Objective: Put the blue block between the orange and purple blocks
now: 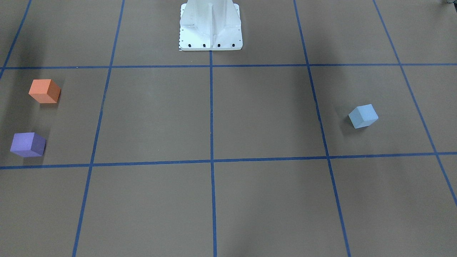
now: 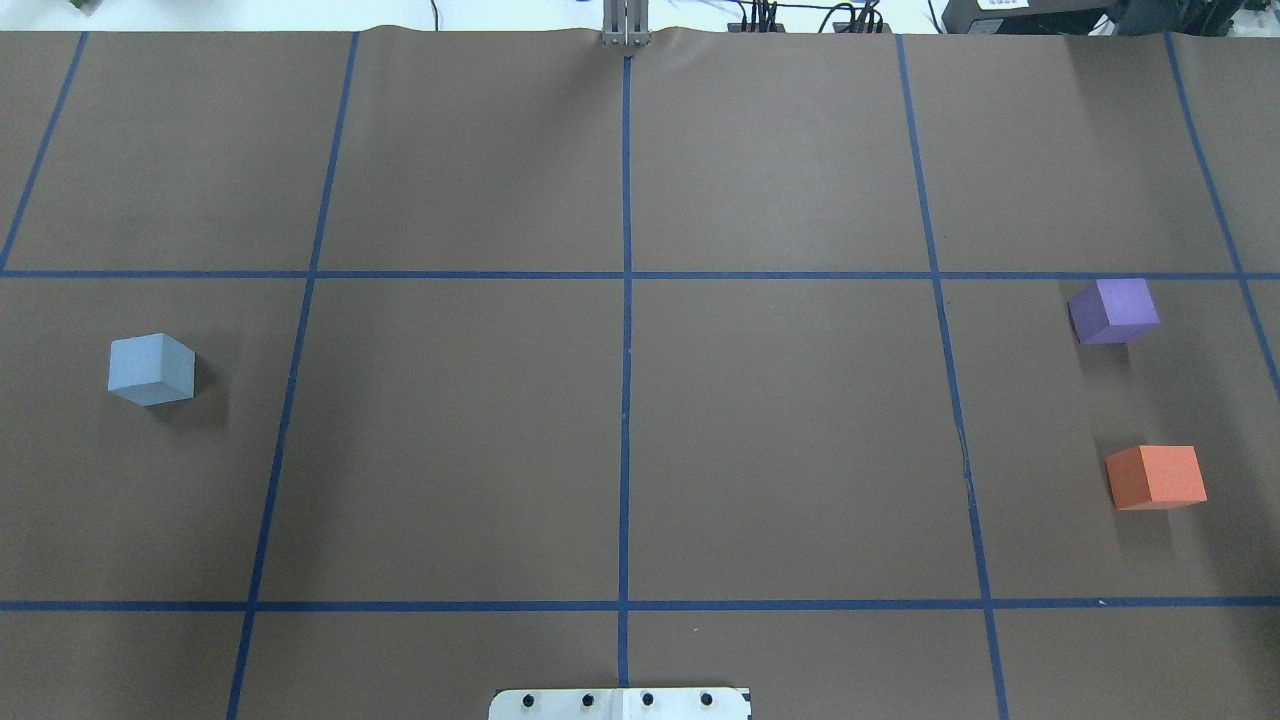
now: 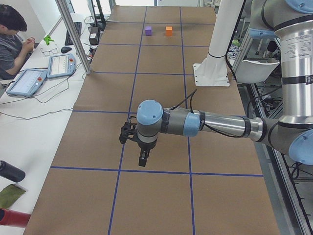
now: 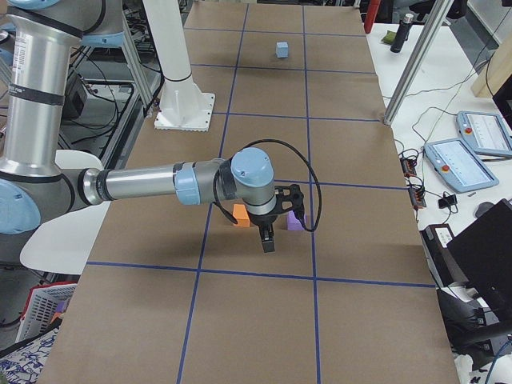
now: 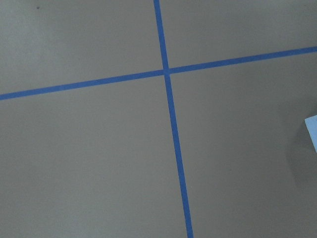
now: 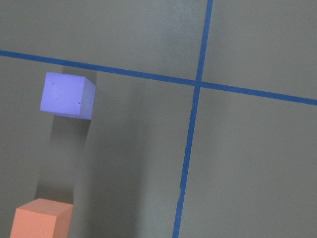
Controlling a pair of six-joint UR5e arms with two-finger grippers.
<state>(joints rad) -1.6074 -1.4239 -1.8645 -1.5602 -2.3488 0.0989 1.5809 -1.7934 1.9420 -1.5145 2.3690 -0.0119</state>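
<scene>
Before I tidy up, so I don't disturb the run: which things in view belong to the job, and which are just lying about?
Belong to the job:
blue block
orange block
purple block

Just lying about, on the side benches off the brown mat:
teach pendant
glasses
keyboard
dark bottle

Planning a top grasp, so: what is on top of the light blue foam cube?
Nothing: the light blue foam cube shows a bare top face from overhead. It rests on the brown paper table cover; its underside is hidden.
</scene>
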